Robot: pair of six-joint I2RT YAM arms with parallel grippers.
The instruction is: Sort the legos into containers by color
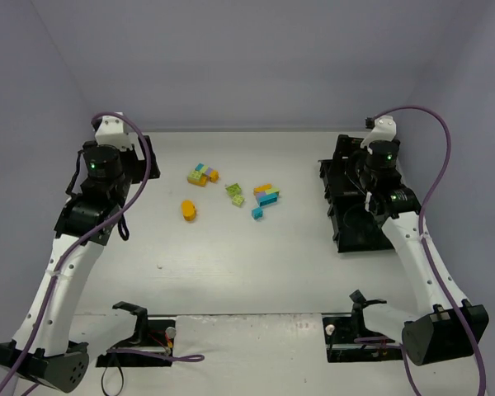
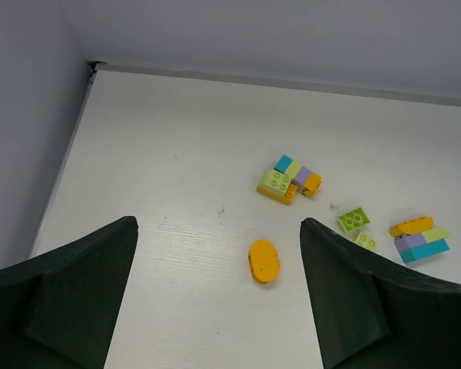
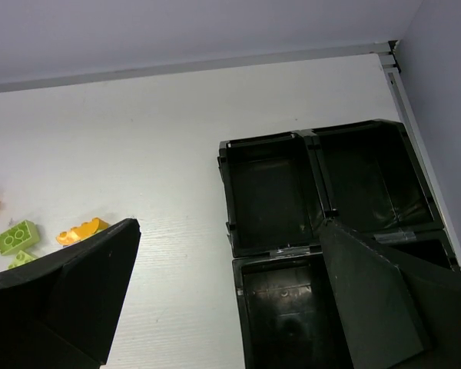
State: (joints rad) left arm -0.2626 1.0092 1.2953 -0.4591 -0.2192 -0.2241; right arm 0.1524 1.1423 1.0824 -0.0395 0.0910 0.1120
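- The left hand [image 2: 217,231] was seen spread wide and empty above the bench [image 1: 256,272], with the orange rounded brick [image 2: 263,260] lying just ahead of the gap between its fingers.
- The right hand [image 3: 229,227] was likewise spread and empty, hung over the black compartment tray [image 3: 224,192] at the right side of the bench. No brick was seen in the compartments in view.
- All the legos were lying on the bench, well apart from the tray. A multicoloured cluster [image 2: 289,179] lay beyond the orange rounded brick, two lime green bricks [image 2: 353,220] in the middle, and an orange, lavender and cyan cluster [image 2: 421,238] nearest the tray.
- A mixed compartment was judged the main risk. The clusters were joined across colours, so a whole cluster dropped in would be sorted wrongly unless pulled apart first.
- A slip was judged possible if the orange rounded brick were pinched across its curved ends rather than its straight sides.
- The small lime green brick [image 2: 364,241], just beside the larger one, could be knocked away by a finger brought down for its neighbour.
- In the top view the orange rounded brick was seen lying flat, its long axis running roughly near to far with a slight lean. The tray's long axis ran near to far as well.
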